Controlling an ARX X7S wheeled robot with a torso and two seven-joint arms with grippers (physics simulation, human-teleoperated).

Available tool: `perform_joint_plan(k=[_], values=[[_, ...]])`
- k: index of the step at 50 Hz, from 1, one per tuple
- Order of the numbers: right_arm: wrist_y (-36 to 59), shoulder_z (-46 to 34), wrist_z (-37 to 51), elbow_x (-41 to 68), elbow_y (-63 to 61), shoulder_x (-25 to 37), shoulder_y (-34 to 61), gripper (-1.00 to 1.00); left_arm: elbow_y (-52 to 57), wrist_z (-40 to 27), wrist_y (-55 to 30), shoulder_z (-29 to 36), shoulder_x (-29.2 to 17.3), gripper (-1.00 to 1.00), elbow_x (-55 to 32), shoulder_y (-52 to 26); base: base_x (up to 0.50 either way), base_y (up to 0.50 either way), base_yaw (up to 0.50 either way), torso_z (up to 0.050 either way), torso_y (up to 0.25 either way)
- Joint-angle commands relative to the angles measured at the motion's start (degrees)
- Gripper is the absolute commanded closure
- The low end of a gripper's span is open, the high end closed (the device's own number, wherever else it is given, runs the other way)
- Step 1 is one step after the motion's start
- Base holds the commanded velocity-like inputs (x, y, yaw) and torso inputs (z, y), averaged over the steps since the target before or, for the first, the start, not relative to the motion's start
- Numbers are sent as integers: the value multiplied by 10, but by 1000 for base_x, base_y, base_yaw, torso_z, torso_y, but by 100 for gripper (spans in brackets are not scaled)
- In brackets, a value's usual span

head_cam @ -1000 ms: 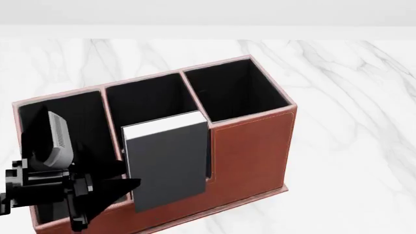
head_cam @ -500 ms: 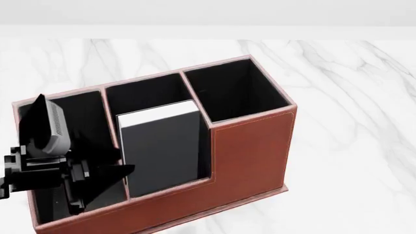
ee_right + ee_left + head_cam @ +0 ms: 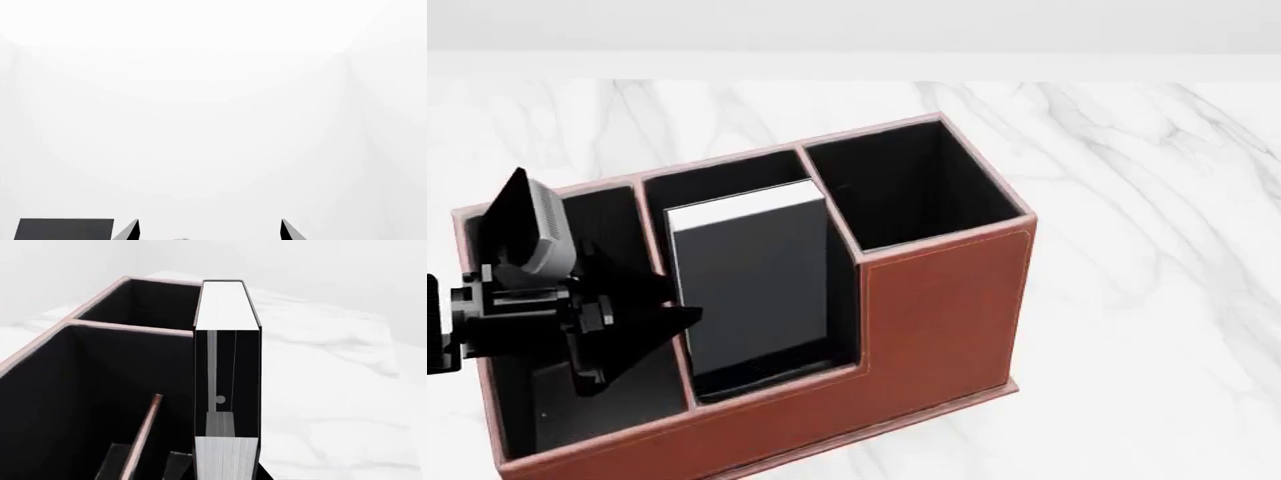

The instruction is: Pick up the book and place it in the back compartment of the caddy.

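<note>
The black book [image 3: 754,290] with a white page block is held upright in the air over the middle cell of the red-brown caddy [image 3: 948,300]. My left gripper [image 3: 683,320] hangs over the caddy's left cell, shut on the book's left edge. In the left wrist view the book [image 3: 227,365] runs straight out from between the jaws of the left gripper [image 3: 223,475]. The caddy's black lining [image 3: 67,390] and a thin pale-edged divider [image 3: 143,435] lie beside it. My right gripper [image 3: 210,231] is open and empty and faces blank white.
The caddy stands on a white marble table [image 3: 1148,200]. Its tall right cell [image 3: 908,185] and left cell [image 3: 601,400] are black-lined with nothing seen inside. The right arm is out of the head view.
The left gripper carried the book from in front of the low wall up to above it. The gripper itself moved away from me.
</note>
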Motion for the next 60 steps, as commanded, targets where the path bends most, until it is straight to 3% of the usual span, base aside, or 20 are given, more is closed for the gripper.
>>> perform_joint_plan(k=[1, 20, 28, 40, 60], values=[[-1, -2, 2, -1, 2, 1, 1, -100, -75, 47, -16, -137, 48, 100, 62, -3, 0, 0, 0, 0, 0], [-1, -3, 4, 1, 0, 4, 1, -100, -75, 60, -70, -534, 86, 100, 459, 20, 0, 0, 0, 0, 2], [-1, -5, 4, 1, 1, 4, 2, -100, -75, 61, -65, -647, 97, 100, 567, 24, 0, 0, 0, 0, 1], [-1, -7, 5, 1, 3, 5, 3, -100, -75, 51, -67, -717, 100, 100, 634, 29, 0, 0, 0, 1, 2], [-1, -9, 8, -3, 3, 5, 3, -100, -75, 55, -91, -715, 103, 100, 657, 27, 0, 0, 0, 0, 1]])
